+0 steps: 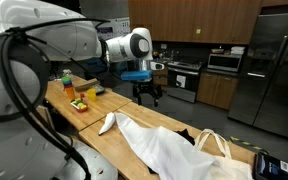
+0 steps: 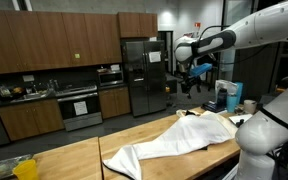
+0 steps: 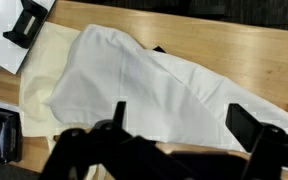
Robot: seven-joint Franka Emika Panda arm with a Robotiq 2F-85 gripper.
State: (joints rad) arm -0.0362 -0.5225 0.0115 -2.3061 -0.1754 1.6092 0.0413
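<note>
Kitchen's wooden countertop (image 2: 74,155) bears a white cloth (image 2: 179,138).

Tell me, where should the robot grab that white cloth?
Probably the raised fold across the middle of the white cloth, coming straight down with the fingers open astride it. It lies limp and flat on the wooden counter, so nothing stands up to grip sideways.

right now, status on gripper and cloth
gripper open, empty, high over counter. cloth spread on counter, untouched. bag lies against cloth; nothing between gripper and cloth.
</note>
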